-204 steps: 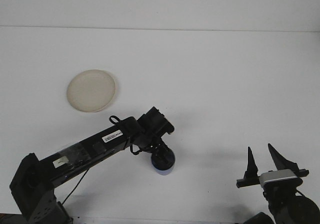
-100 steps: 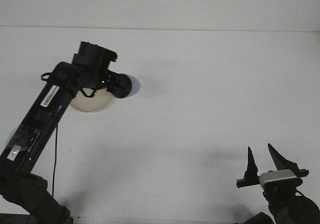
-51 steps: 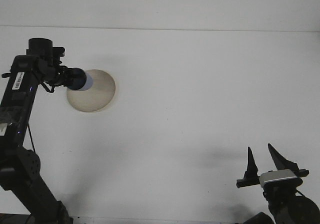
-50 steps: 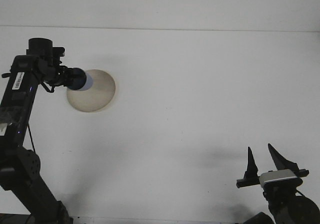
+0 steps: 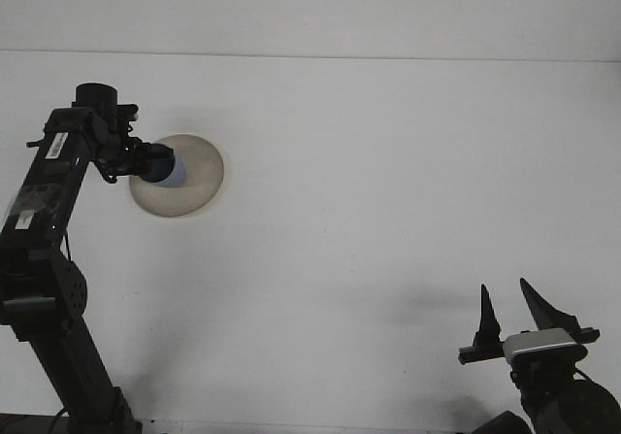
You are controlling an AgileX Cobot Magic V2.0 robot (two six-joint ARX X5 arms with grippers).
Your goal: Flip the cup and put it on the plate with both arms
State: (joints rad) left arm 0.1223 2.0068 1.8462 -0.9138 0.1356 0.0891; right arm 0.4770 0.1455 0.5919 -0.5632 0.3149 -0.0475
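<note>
A light blue cup (image 5: 163, 167) is held over the left part of the round cream plate (image 5: 194, 177), with its lighter end toward the plate's middle. My left gripper (image 5: 146, 163) reaches in from the left and is shut on the cup. Whether the cup touches the plate cannot be told from this view. My right gripper (image 5: 511, 309) stands open at the bottom right, its two dark fingers pointing up with nothing between them.
The left arm (image 5: 53, 191) rises along the left edge of the white table (image 5: 388, 182). The table's far edge (image 5: 340, 57) meets a pale wall.
The left arm lifted the cup from the table's front centre, swung it up and left, and now holds it slightly lower over the plate. The right gripper has not moved.
</note>
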